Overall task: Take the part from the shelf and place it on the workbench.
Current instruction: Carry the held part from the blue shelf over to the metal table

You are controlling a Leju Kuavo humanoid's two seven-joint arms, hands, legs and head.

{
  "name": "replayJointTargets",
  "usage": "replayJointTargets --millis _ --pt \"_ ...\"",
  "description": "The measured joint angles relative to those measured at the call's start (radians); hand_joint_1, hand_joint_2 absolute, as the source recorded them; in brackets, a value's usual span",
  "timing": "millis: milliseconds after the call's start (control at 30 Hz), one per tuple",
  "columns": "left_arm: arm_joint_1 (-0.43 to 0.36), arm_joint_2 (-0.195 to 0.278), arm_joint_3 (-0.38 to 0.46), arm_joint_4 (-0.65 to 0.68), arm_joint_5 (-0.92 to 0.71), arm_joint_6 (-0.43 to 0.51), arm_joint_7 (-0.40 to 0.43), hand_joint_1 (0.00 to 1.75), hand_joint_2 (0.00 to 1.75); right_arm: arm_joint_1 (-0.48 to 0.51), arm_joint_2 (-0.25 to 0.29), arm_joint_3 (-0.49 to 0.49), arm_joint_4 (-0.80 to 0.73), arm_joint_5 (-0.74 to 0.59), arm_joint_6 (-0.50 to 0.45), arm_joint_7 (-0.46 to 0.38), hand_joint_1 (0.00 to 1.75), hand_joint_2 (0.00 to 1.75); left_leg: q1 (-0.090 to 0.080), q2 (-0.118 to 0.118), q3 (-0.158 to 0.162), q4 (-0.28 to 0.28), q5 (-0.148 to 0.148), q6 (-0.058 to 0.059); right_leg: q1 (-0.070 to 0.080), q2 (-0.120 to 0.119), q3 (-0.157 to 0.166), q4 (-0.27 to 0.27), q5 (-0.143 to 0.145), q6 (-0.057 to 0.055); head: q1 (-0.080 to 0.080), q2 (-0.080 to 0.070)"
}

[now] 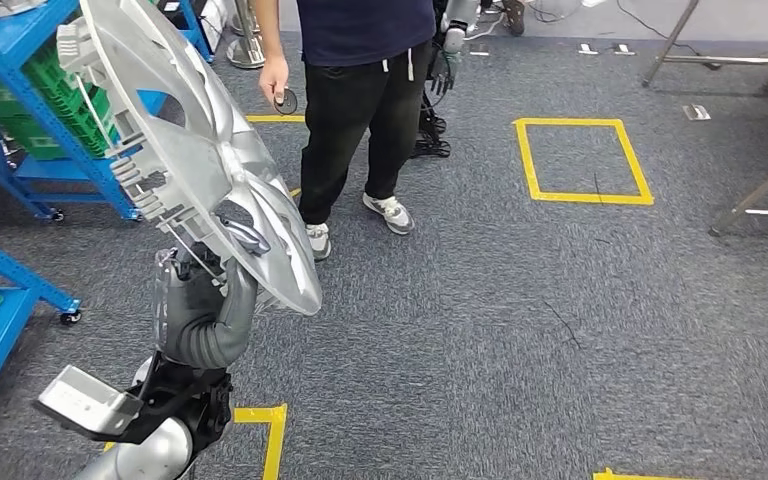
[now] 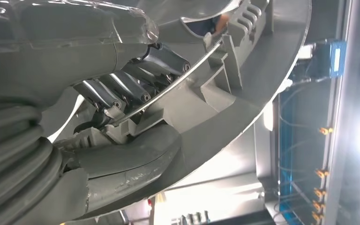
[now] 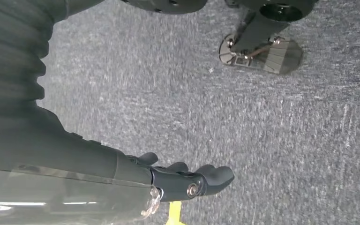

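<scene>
On my far left stand the blue shelves (image 1: 20, 150) with green crates (image 1: 55, 100) on them, and the part is already off them. I carry the part (image 1: 190, 150), a large silver wheel-cover-like disc, raised in my left hand (image 1: 210, 265), well above the carpeted floor (image 1: 520, 300). It stands tilted, its ribbed back toward me, probably so that its broad face does not block my way as I carry it.

In the left wrist view my left hand's fingers (image 2: 122, 89) curl over the rim of the part and its wire ring (image 2: 178, 79), and the thumb (image 2: 122, 159) presses from the other side. So the hand is clamped narrow on the part's edge.

Further right a person (image 1: 360, 110) stands on the carpet near the part, holding a small dark object (image 1: 285, 100). Beyond is a yellow taped square (image 1: 582, 160), and metal legs (image 1: 760, 190) at the far right. I cannot tell whether those belong to the tabletop I need.

My right hand (image 3: 187, 180) hangs over the carpet, fingers loosely curled, holding nothing. I judge the carrying step is in hand, with the placing not yet done.
</scene>
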Motion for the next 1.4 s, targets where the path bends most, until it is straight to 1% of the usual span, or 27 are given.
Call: replayJointTargets --millis 33,67,100,167,200,267,333,400,467,500,533,567,600,667,733,800,867,933,1000,1033,1067,1100,1167,1233,1300,1367,1400 --pt "0.000 0.000 0.000 0.002 0.001 0.000 -0.001 1.75 1.75 0.002 0.000 0.000 0.000 -0.001 0.000 0.002 0.00 1.75 0.001 0.001 -0.004 -0.006 0.021 -0.002 -0.001 0.009 0.002 0.002 -0.003 0.001 0.000 0.000" --pt "-0.001 0.001 0.000 0.003 0.002 0.000 -0.001 1.75 1.75 0.005 0.001 0.000 0.000 -0.003 0.000 0.005 0.00 1.75 0.002 -0.002 0.011 -0.048 0.058 -0.003 -0.003 0.019 0.003 0.006 -0.006 0.005 0.000 0.000" --pt "-0.001 0.001 0.000 0.004 0.002 0.000 -0.001 1.75 1.75 0.007 0.001 0.000 0.000 -0.005 0.000 0.008 0.00 1.75 0.005 -0.013 0.036 -0.110 0.098 -0.005 -0.006 0.028 0.004 0.013 -0.012 0.009 -0.001 0.000" --pt "-0.004 0.002 0.000 0.004 0.002 -0.001 -0.002 1.75 1.75 0.008 0.000 0.000 0.001 -0.009 -0.001 0.010 0.00 1.75 0.009 -0.043 0.083 -0.208 0.138 -0.005 -0.008 0.046 -0.001 0.030 -0.024 0.021 -0.001 0.000" --pt "-0.006 0.003 0.000 0.004 0.002 -0.002 -0.001 1.75 1.75 0.008 0.000 0.000 0.001 -0.010 -0.001 0.011 0.00 1.75 0.009 -0.052 0.093 -0.227 0.138 -0.001 -0.009 0.054 -0.005 0.035 -0.027 0.026 -0.002 0.000" --pt "-0.009 0.005 0.000 0.003 0.002 -0.003 0.003 1.75 1.75 0.010 0.000 0.000 0.001 -0.013 -0.001 0.012 0.00 1.75 0.008 -0.045 0.096 -0.231 0.133 0.011 -0.011 0.069 -0.009 0.035 -0.027 0.034 -0.001 0.000" --pt "-0.015 0.007 0.000 0.001 -0.001 -0.005 0.010 1.75 1.75 0.014 0.002 0.000 0.001 -0.016 -0.001 0.011 0.00 1.75 0.009 -0.030 0.102 -0.235 0.132 0.024 -0.011 0.058 -0.015 0.051 -0.040 0.042 0.002 0.000" --pt "-0.019 0.008 0.000 -0.003 -0.003 -0.008 0.016 1.75 1.75 0.013 0.005 0.000 0.000 -0.018 -0.002 0.011 0.00 1.75 0.009 -0.010 0.109 -0.238 0.129 0.034 -0.010 0.021 -0.055 0.139 -0.088 0.052 0.009 0.000" --pt "-0.020 0.008 0.000 -0.005 -0.005 -0.010 0.018 1.75 1.75 0.010 0.006 0.000 0.000 -0.019 -0.003 0.011 0.00 1.75 0.006 0.010 0.112 -0.238 0.124 0.040 -0.012 -0.001 -0.124 0.272 -0.142 0.057 0.012 0.000" --pt "-0.020 0.009 0.000 -0.005 -0.005 -0.011 0.019 1.75 1.75 0.009 0.007 0.000 0.000 -0.019 -0.003 0.011 0.00 1.75 0.004 0.020 0.114 -0.238 0.122 0.041 -0.012 -0.004 -0.149 0.313 -0.149 0.057 0.012 0.000" --pt "-0.020 0.009 0.000 -0.005 -0.005 -0.012 0.020 1.75 1.75 0.010 0.007 0.000 0.000 -0.019 -0.003 0.011 0.00 1.75 0.003 0.027 0.116 -0.238 0.119 0.040 -0.012 -0.005 -0.155 0.318 -0.137 0.055 0.012 0.000" --pt "-0.021 0.010 0.000 -0.005 -0.005 -0.013 0.020 1.75 1.75 0.011 0.007 0.000 0.001 -0.019 -0.003 0.011 0.00 1.75 0.001 0.034 0.119 -0.238 0.117 0.040 -0.011 -0.007 -0.141 0.283 -0.107 0.051 0.012 0.000" --pt "-0.022 0.010 0.000 -0.006 -0.005 -0.014 0.021 1.75 1.75 0.013 0.007 0.000 0.001 -0.019 -0.003 0.010 0.00 1.75 0.000 0.040 0.123 -0.239 0.113 0.038 -0.009 -0.012 -0.110 0.216 -0.065 0.044 0.012 0.000" --pt "-0.026 0.010 0.000 -0.006 -0.005 -0.015 0.020 1.75 1.75 0.012 0.007 0.000 0.001 -0.020 -0.003 0.007 0.00 1.75 -0.002 0.051 0.130 -0.240 0.108 0.033 -0.001 -0.031 -0.048 0.090 -0.015 0.031 0.012 0.000" --pt "-0.030 0.011 0.000 -0.007 -0.003 -0.015 0.016 1.75 1.75 0.009 0.008 0.000 0.001 -0.019 -0.005 0.006 0.00 1.75 -0.003 0.062 0.132 -0.243 0.106 0.024 0.009 -0.040 -0.027 0.044 -0.012 0.022 0.012 0.000" --pt "-0.032 0.011 0.001 -0.008 0.004 -0.015 0.007 1.75 1.75 0.008 0.009 0.000 0.001 -0.019 -0.006 0.005 0.00 1.75 -0.001 0.069 0.138 -0.248 0.103 0.014 0.009 -0.030 -0.022 0.029 -0.009 0.015 0.012 0.000" --pt "-0.034 0.011 0.001 -0.008 0.012 -0.014 -0.005 1.75 1.75 0.008 0.010 0.000 0.001 -0.020 -0.006 0.005 0.00 1.75 0.001 0.042 0.131 -0.220 0.081 0.006 0.004 -0.020 -0.007 0.010 -0.001 0.006 0.010 0.000" --pt "-0.036 0.011 0.002 -0.007 0.015 -0.015 -0.016 1.75 1.75 0.007 0.011 0.000 0.001 -0.022 -0.007 0.004 0.00 1.75 0.000 0.007 0.082 -0.121 0.031 0.002 0.001 -0.011 0.002 0.001 0.001 -0.001 0.005 0.000" --pt "-0.039 0.010 0.000 -0.004 0.021 -0.022 -0.020 1.75 1.75 0.009 0.011 -0.001 0.001 -0.032 -0.006 0.003 0.00 1.75 0.000 0.001 0.016 -0.014 -0.001 -0.001 0.002 0.004 0.003 0.002 -0.001 -0.004 0.003 0.000" --pt "-0.043 0.009 -0.002 0.001 0.025 -0.030 -0.020 1.75 1.75 0.012 0.011 -0.001 0.001 -0.040 -0.005 0.002 0.00 1.75 0.000 0.001 0.001 0.001 0.010 -0.001 0.002 0.012 0.004 0.004 -0.003 -0.004 0.003 0.000" --pt "-0.052 0.006 -0.004 0.008 0.027 -0.039 -0.019 1.75 1.75 0.016 0.011 -0.001 0.001 -0.050 -0.002 0.002 0.00 1.75 0.000 0.001 0.004 -0.022 0.040 -0.001 0.001 0.021 0.005 0.006 -0.005 -0.002 0.003 0.000" --pt "-0.065 0.002 -0.007 0.016 0.029 -0.049 -0.019 1.75 1.75 0.020 0.010 -0.001 0.001 -0.060 0.002 0.001 0.00 1.75 0.001 -0.005 0.024 -0.077 0.083 0.000 0.001 0.029 0.006 0.010 -0.009 0.000 0.002 0.000" --pt "-0.101 -0.011 -0.014 0.037 0.029 -0.064 -0.017 1.75 1.75 0.025 0.009 -0.002 0.002 -0.075 0.012 0.003 0.00 1.75 0.006 -0.040 0.074 -0.191 0.137 0.004 0.000 0.044 0.001 0.023 -0.017 0.009 0.003 0.000" --pt "-0.132 -0.027 -0.026 0.058 0.029 -0.074 -0.014 1.75 1.75 0.027 0.007 -0.002 0.003 -0.081 0.019 0.008 0.00 1.75 0.007 -0.066 0.094 -0.236 0.141 0.010 -0.003 0.059 -0.008 0.030 -0.020 0.020 0.003 0.000" --pt "-0.153 -0.040 -0.036 0.076 0.029 -0.078 -0.010 1.75 1.75 0.029 0.004 -0.002 0.004 -0.083 0.020 0.011 0.00 1.75 0.006 -0.054 0.098 -0.242 0.142 0.018 -0.007 0.075 -0.012 0.028 -0.019 0.031 0.002 0.000" --pt "-0.170 -0.051 -0.044 0.090 0.029 -0.080 -0.008 1.75 1.75 0.031 0.002 -0.002 0.004 -0.084 0.021 0.012 0.00 1.75 0.008 -0.036 0.105 -0.250 0.143 0.029 -0.007 0.060 -0.024 0.054 -0.038 0.043 0.007 0.000" --pt "-0.175 -0.056 -0.047 0.096 0.029 -0.080 -0.008 1.75 1.75 0.031 0.000 -0.002 0.004 -0.084 0.021 0.012 0.00 1.75 0.010 -0.026 0.108 -0.253 0.143 0.034 -0.008 0.042 -0.043 0.096 -0.061 0.049 0.010 0.000"
